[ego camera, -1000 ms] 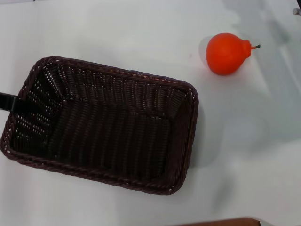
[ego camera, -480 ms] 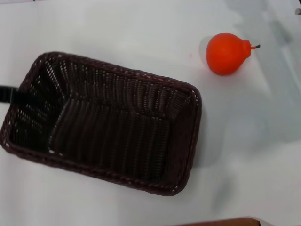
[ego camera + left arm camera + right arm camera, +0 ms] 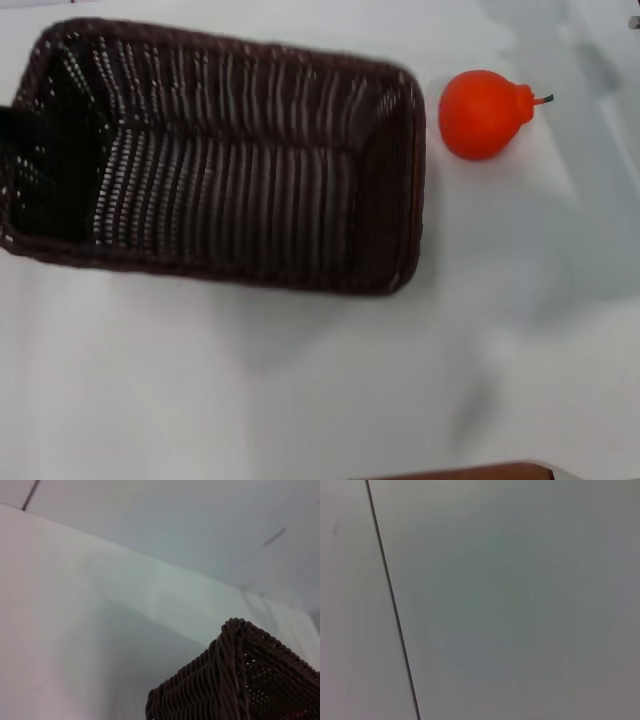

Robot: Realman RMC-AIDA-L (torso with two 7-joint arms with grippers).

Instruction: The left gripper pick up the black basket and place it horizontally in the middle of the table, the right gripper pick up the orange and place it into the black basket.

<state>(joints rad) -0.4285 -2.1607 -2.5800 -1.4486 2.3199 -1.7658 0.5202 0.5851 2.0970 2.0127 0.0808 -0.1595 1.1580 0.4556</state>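
The black basket (image 3: pixel 388 190) hangs tilted above the white table (image 3: pixel 300 400) at the upper left of the head view, its shadow on the table below it. My left gripper (image 3: pixel 22 135) shows only as a slim black finger at the basket's left end wall and is shut on that wall. A corner of the basket (image 3: pixel 235 680) shows at the lower right of the left wrist view. The orange (image 3: pixel 482 113) lies on the table just right of the basket, apart from it, its stem pointing right. My right gripper is out of view.
A brown edge (image 3: pixel 470 470) shows at the table's near side. Bare white table lies in front of the basket and the orange. The right wrist view shows only a plain grey surface with a dark line (image 3: pixel 390 600).
The basket has risen off the table and moved toward the far side with the left gripper, its long side turning more level. The orange has not moved.
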